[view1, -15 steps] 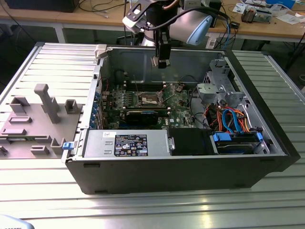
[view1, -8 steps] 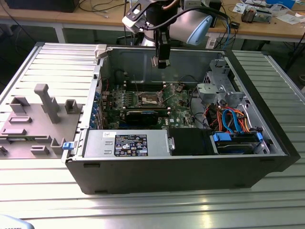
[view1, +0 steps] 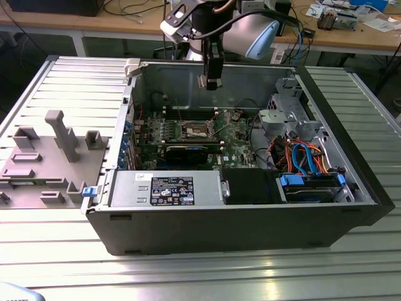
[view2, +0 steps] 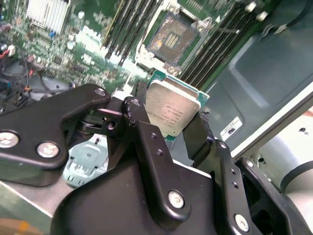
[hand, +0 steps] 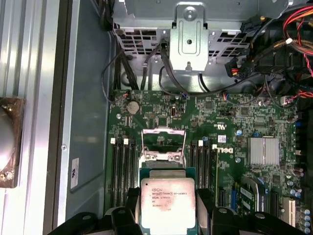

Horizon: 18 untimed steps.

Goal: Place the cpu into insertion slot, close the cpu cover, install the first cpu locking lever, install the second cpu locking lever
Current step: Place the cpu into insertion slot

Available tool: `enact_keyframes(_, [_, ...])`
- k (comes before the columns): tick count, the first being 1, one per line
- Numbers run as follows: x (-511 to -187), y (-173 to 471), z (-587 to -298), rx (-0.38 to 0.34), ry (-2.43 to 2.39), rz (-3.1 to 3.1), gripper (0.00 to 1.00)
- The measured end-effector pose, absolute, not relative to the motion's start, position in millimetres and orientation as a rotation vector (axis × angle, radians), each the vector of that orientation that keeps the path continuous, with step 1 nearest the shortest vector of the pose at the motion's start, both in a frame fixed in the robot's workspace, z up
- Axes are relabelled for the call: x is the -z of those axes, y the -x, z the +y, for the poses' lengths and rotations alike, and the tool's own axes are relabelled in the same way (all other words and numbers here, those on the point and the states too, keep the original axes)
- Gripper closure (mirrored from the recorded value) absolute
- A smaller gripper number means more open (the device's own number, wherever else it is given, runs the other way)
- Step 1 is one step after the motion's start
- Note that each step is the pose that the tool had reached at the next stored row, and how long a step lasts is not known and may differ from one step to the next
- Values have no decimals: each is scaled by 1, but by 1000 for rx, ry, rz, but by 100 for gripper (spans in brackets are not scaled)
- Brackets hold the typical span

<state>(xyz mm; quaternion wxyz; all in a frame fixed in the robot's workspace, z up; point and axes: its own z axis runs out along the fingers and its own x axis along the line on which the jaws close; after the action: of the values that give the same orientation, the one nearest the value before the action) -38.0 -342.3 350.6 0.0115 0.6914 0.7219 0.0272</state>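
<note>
Fingers clamped on the cpu (silvery top showing), gripper inside the computer case over the motherboard; cpu apart from the insertion slot, black memory slots flanking it.

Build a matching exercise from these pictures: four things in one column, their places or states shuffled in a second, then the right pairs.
1. pale silvery square cpu
2. dark-centred, metal-rimmed square insertion slot
3. black two-fingered hand
4. grey metal power supply box with a dark label

A. empty, on the green motherboard
B. shut on the chip
C. along the case's nearest wall in the exterior view
D. clamped between two black fingers, above the board

Pairs: 1-D, 2-A, 3-B, 4-C
</note>
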Motion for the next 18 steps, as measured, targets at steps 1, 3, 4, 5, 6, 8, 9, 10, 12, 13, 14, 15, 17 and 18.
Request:
enact_keyframes(1, [-350, 38, -342, -72, -2163, 2258, 45])
enact_keyframes(3, [-350, 38, -342, -66, -2166, 2260, 45])
enact_keyframes(4, [-350, 38, -342, -66, -2166, 2260, 45])
enact_keyframes(5, [-350, 38, -342, -66, -2166, 2260, 45])
enact_keyframes(6, [-350, 38, -342, -66, -2166, 2260, 45])
enact_keyframes(8, [-350, 38, -342, -66, -2166, 2261, 45])
enact_keyframes(9, [-350, 38, -342, -66, -2166, 2261, 45])
enact_keyframes(10, [-350, 38, -342, -66, -2166, 2261, 45])
enact_keyframes(12, [-349, 38, -342, -66, -2166, 2261, 45])
enact_keyframes(13, [-349, 38, -342, -66, -2166, 2261, 45])
enact_keyframes(14, [-349, 38, -342, -66, -2166, 2261, 45])
enact_keyframes(15, [-349, 38, -342, -66, -2166, 2261, 45])
enact_keyframes(17, [-349, 38, -342, -66, -2166, 2261, 45])
enact_keyframes(18, [-348, 38, -342, -66, -2166, 2261, 45])
